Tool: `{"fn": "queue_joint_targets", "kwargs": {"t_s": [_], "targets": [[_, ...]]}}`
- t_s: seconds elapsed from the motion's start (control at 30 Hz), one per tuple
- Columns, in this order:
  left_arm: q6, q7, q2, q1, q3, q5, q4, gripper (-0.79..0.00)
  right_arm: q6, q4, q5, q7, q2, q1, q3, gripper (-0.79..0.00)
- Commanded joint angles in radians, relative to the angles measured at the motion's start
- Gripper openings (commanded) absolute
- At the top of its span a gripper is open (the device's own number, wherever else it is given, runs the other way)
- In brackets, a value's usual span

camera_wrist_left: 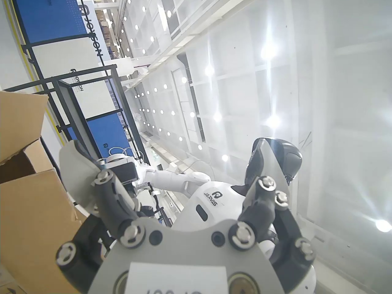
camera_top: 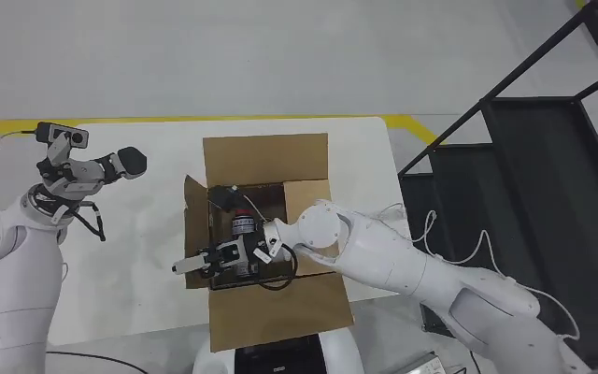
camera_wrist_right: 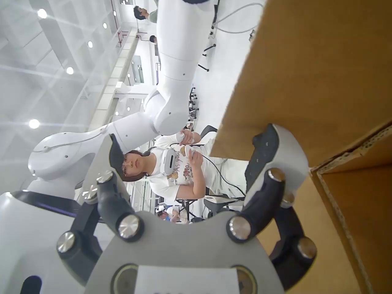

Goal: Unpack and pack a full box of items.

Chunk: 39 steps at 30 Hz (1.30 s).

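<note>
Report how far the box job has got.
Done: the box stands open on the table. In hand: nothing; the right gripper is open at the box's side flap, and the left gripper is open, away from the box. To do: a round container sits inside, so unpacking and repacking remain.

A big industrial hall fitted out for robot trials.

High beyond the left hand (camera_wrist_left: 171, 157) spreads a white gridded ceiling (camera_wrist_left: 245, 93) studded with rows of round lights (camera_wrist_left: 269, 51), and lower down past that hand stand blue-and-white partition panels (camera_wrist_left: 46, 7) on black metal frames (camera_wrist_left: 118, 93). Across the white table (camera_top: 140, 280) from the right hand (camera_top: 187, 266), a yellow line (camera_top: 187, 120) marks the pale floor (camera_top: 280, 56). Black metal stairs (camera_top: 523, 159) stand just off the table, well apart from the left hand.
</note>
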Motion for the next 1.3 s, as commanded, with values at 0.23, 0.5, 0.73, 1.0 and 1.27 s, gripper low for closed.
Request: {"fn": "queue_joint_targets", "kwargs": {"t_s": [0.23,0.5,0.73,1.0,1.27], "targets": [[0.074,-0.046,0.000,0.004,0.028,0.027,-0.017,0.000,0.021,0.126,-0.050,-0.005,-0.083,0.032,-0.056,0.000],[0.052,0.013,0.007,0.000,0.035,0.180,0.028,0.000,0.038,0.085,-0.061,0.088,-0.064,-0.009,0.003,0.000],[0.080,0.036,0.014,-0.007,0.047,0.290,0.066,0.000,0.035,-0.064,-0.050,0.206,0.035,-0.133,0.201,0.000],[0.002,0.027,0.003,-0.014,0.024,0.121,0.053,0.000,0.086,-0.188,-0.118,0.248,0.098,-0.268,0.334,0.000],[0.066,-0.088,-0.001,0.009,0.028,-0.001,-0.062,0.000,0.101,-0.190,-0.155,0.212,0.092,-0.273,0.331,0.000]]}}
